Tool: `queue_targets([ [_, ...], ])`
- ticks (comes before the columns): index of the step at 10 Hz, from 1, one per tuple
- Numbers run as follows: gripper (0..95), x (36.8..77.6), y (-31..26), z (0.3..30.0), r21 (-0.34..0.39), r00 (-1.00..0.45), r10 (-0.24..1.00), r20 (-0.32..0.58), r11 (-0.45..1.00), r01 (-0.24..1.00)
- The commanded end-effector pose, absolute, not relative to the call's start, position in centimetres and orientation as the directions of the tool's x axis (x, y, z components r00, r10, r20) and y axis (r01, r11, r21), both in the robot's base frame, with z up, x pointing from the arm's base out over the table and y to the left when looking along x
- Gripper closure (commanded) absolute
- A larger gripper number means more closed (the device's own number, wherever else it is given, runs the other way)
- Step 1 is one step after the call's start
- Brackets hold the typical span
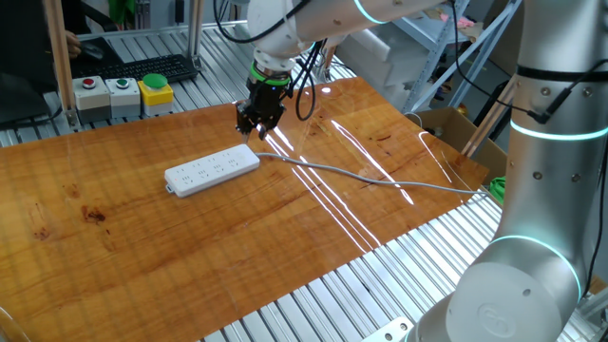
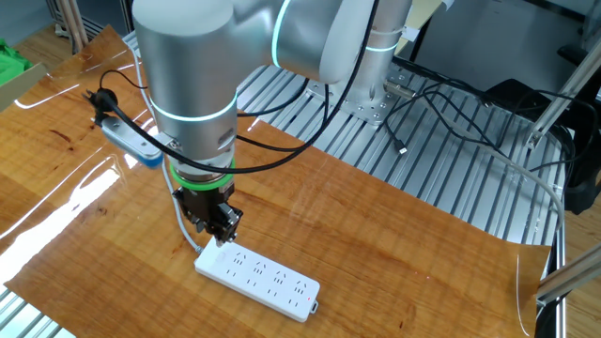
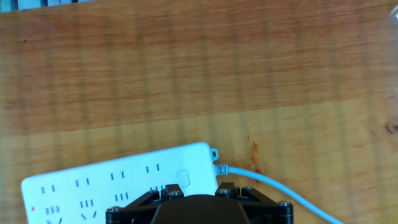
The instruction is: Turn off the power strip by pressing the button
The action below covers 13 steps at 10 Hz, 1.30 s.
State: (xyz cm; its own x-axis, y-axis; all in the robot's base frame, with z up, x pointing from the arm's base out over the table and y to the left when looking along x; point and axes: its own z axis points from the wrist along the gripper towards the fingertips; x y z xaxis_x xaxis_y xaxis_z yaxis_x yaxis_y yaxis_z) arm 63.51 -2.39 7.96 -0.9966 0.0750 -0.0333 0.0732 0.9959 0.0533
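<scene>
Pressing is looking not yet done: the gripper (image 2: 218, 228) is hanging just above the cable end of the power strip (image 2: 258, 272), which is lying flat on the wooden table (image 2: 394, 244); finger opening is impossible to tell, nothing visibly held

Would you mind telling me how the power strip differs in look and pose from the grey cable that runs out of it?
The power strip is a white, rigid, flat bar with rows of sockets on top; the grey cable is thin, plain and flexible. The power strip lies straight and compact near the gripper, whereas the grey cable snakes in loose bends toward the table edge. Both rest flat on the wooden table and join at the strip's end.
</scene>
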Motion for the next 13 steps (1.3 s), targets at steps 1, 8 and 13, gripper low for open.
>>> queue_targets([
  [1,57.0,63.70,-2.42,8.03,0.049,-0.996,0.076,-0.036,0.996,0.075],
  [8,57.0,63.70,-2.42,8.03,0.018,-0.994,0.107,-0.030,0.994,0.107],
  [13,57.0,63.70,-2.42,8.03,0.046,-0.992,0.123,-0.007,0.991,0.122],
])
